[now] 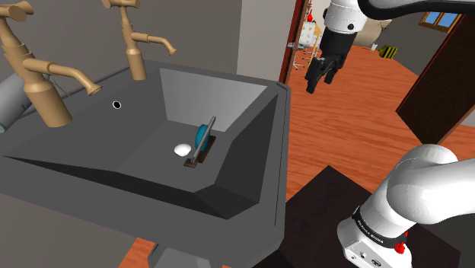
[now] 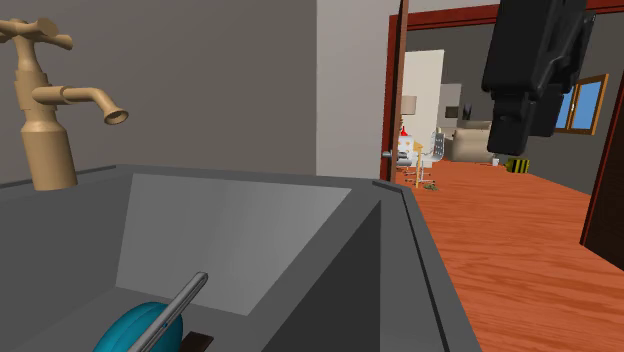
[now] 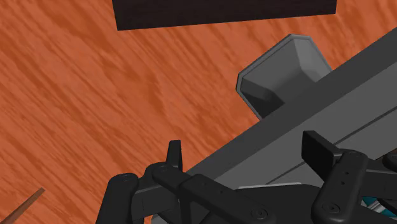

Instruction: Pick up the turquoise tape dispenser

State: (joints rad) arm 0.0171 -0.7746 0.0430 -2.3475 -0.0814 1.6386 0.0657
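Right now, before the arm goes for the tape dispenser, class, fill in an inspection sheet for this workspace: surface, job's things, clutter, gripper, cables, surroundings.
Surface: dark grey sink with a deep, angular basin.
Job's things: turquoise tape dispenser stands on the basin floor, untouched.
Clutter: small white object lies close beside the dispenser; contact cannot be told. One tan tap and another tan tap stand behind the basin.
Gripper: gripper is open and empty, raised outside the basin, well away from the dispenser.
Cables: nothing seen.
Surroundings: orange wooden floor, dark stand, open doorway to a furnished room.
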